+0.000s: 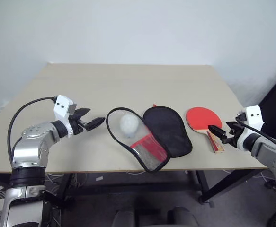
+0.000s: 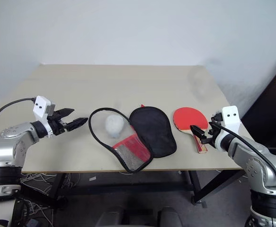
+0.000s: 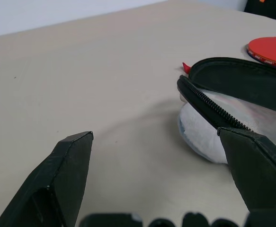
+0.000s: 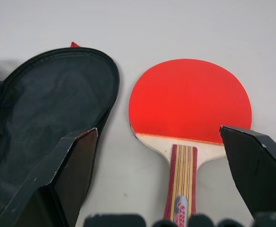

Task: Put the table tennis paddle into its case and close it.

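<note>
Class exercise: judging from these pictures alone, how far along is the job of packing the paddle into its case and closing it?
Done: the case lies unzipped and spread open on the table. In hand: nothing; the right gripper hangs open over the paddle's handle, the left gripper open beside the case. Left: grasping, inserting, zipping.

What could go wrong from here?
1. The paddle lies flat on the table. The right gripper, jaws open, is at the handle and may push it rather than lift it.
2. A ball lies under the clear panel of the open case, so the paddle may not sit flat and the zip could jam.
3. The case is soft, so it may slide when the paddle goes in.
</note>
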